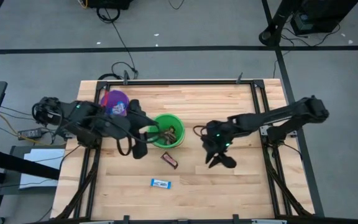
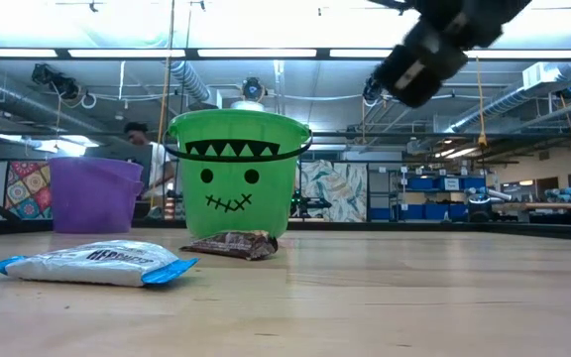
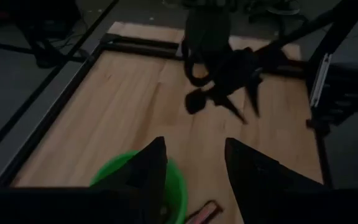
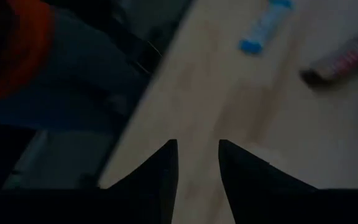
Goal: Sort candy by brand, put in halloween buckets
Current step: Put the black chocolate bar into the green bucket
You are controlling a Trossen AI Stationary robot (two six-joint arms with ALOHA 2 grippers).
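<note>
Two candy bars lie on the table: a brown bar point(image 1: 169, 160) near the left pincer point(image 1: 149, 134), released over the green bucket point(image 1: 178, 140), and a blue bar point(image 1: 161, 183) farther. Right pincer point(image 1: 216, 158) hovers released, probably approaching them. Purple bucket point(image 1: 114, 103) waits behind.

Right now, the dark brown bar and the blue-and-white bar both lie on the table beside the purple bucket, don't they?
Not quite: both bars lie on the table, but near the green bucket, as the high view shows. The dark brown bar is just beside it, the blue-and-white bar farther out; the purple bucket stands apart.
</note>
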